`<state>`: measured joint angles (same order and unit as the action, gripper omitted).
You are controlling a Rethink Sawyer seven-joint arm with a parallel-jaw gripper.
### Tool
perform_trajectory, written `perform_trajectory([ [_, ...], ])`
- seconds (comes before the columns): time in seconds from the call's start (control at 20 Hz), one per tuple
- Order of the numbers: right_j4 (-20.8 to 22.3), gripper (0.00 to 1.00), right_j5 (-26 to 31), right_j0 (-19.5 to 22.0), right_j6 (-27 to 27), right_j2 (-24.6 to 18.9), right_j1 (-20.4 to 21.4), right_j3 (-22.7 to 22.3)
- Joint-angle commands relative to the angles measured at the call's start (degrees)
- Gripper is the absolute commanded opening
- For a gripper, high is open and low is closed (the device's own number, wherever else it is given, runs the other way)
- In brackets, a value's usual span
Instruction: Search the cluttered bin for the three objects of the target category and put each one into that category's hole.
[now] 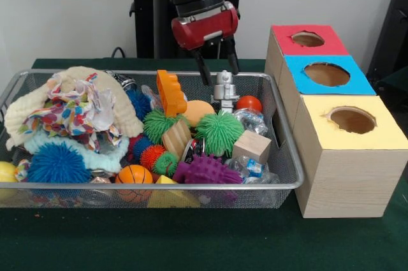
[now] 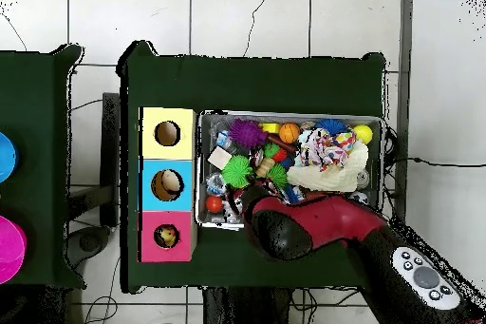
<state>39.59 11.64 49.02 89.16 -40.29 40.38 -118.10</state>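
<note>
No readable writing anywhere. The gripper [image 1: 217,67], fingers spread and empty, hangs over the mesh bin's [image 1: 290,175] far side, above a silver robot toy [image 1: 224,87]. 3 holed boxes [image 1: 347,156] stand just beside the bin.

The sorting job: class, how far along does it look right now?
Done: something already lies inside the blue hole and the red hole. In hand: the open claw hovers empty above the silver robot toy. Left: the bin is full; the yellow hole looks empty.
</note>
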Motion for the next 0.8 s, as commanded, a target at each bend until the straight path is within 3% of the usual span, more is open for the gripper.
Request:
perform_trajectory([
  [0.05,8.09,1.00,-9.95,-4.20,7.96,13.43,1.42,3.97],
  [0.4,11.08,1.00,-18.86,-14.33,5.36,28.43,-0.51,10.71],
  [0.6,9.58,1.00,-26.55,-16.03,3.33,32.01,-2.15,12.06],
  [0.8,9.23,1.00,-31.44,-16.13,2.60,32.60,-4.94,13.57],
])
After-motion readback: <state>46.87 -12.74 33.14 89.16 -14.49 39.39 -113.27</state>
